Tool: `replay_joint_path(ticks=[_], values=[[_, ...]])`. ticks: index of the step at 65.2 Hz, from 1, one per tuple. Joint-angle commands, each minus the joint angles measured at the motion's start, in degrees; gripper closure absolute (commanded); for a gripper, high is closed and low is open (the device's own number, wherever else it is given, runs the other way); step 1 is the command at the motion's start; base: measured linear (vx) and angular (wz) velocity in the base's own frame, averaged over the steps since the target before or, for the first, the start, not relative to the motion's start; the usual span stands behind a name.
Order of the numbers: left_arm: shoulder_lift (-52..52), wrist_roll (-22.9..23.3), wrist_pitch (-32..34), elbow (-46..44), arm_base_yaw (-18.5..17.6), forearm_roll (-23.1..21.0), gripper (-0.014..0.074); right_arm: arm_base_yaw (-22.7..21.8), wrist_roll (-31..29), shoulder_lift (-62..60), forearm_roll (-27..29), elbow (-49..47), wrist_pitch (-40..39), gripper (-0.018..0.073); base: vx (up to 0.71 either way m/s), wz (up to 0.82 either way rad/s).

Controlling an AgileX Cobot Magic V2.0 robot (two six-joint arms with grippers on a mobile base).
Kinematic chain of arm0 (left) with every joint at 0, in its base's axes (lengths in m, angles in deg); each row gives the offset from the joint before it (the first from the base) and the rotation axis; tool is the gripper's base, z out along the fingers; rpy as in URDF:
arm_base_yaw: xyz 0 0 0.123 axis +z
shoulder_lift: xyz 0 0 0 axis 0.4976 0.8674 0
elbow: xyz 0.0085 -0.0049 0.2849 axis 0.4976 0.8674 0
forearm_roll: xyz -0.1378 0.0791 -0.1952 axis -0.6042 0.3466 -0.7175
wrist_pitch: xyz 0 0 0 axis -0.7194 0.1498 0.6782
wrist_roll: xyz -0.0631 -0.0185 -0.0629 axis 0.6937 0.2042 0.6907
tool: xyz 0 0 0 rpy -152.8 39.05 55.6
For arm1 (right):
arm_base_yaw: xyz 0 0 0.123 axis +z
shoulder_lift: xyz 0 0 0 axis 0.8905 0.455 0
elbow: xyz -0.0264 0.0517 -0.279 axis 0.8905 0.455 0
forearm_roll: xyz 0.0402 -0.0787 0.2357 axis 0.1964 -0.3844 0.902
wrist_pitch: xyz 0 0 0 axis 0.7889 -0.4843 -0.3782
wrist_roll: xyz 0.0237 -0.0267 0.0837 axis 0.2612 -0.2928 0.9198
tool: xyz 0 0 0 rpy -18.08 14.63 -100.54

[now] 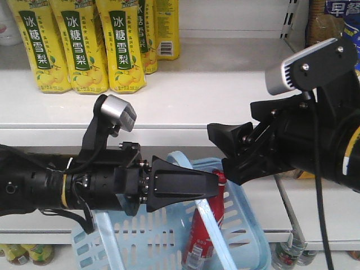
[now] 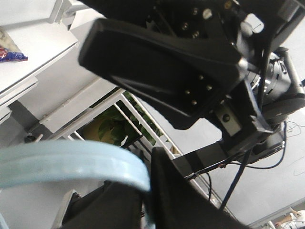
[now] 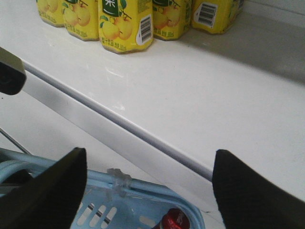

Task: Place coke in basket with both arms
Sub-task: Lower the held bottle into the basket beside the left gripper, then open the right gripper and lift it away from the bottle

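The coke [image 1: 201, 236] leans inside the pale blue basket [image 1: 147, 241], its red cap [image 1: 221, 179] up by the gripper tips. In the right wrist view the cap [image 3: 174, 220] shows just inside the basket rim [image 3: 143, 187]. My left gripper [image 1: 212, 188] is shut on the basket's handle [image 1: 209, 220]; the left wrist view shows the blue handle [image 2: 71, 162] pinched between the left gripper's [image 2: 148, 188] black fingers. My right gripper [image 1: 223, 154] hangs open just above and right of the cap, with nothing between its wide-spread fingers [image 3: 50, 191].
Yellow pear-drink bottles [image 1: 79, 45] stand at the back left of the white shelf [image 1: 202, 101] above the basket, and its front edge [image 3: 124, 125] runs close over the rim. More bottles [image 1: 289, 254] sit low on the right.
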Motion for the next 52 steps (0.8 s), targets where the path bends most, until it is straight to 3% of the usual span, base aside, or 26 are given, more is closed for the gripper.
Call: replay_joint_path(ticks=[1,9,18,32,52], values=[[-2.42,-1.07,14.51,-2.26,-0.14,-7.56,0.0603,-0.12,-0.01,-3.66,-2.99,-1.88,-2.92,0.007,0.0,0.0],[-2.42,-1.07,14.51,-2.26,-0.14,-7.56,0.0603,-0.12,-0.01,-8.31,-3.98,-1.88,2.42,0.0251,0.0,0.0],[-2.42,-1.07,14.51,-2.26,-0.14,-7.56,0.0603,-0.12,-0.3,-14.38,-4.26,-1.62,13.85,0.0578,0.0,0.0],[-2.42,-1.07,14.51,-2.26,-0.14,-7.56,0.0603,-0.12,-0.13,-26.41,-5.95,11.6,12.31,0.0564,0.0,0.0],[-2.42,-1.07,14.51,-2.26,-0.14,-7.56,0.0603,-0.12,13.99,-39.1,-19.76,28.11,11.08,0.0564,0.0,0.0]])
